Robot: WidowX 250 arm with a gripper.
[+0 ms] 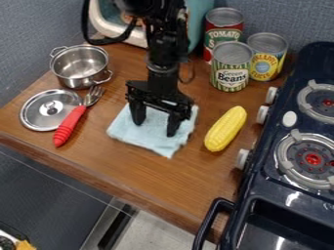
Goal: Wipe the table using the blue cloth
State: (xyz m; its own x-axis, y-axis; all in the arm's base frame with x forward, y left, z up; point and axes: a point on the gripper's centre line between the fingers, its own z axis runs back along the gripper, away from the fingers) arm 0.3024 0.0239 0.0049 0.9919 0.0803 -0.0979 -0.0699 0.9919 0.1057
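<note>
And here's the soft, light-blue, squarish cloth (147, 140), one of it, flat on the brown wood-grain tabletop (130, 168), between the red-handled metal fork (70, 122) and the bumpy yellow toy corn cob (225, 129). One corner points to the near edge; too square to call a long axis! The black gripper (155, 128) stands over it, jaws spread wide, tips down at the fabric, nothing pinched between them. Three ribbed cylindrical cans (231, 71) behind, one round steel pot (79, 66), one disc-shaped lid (50, 110).
</note>
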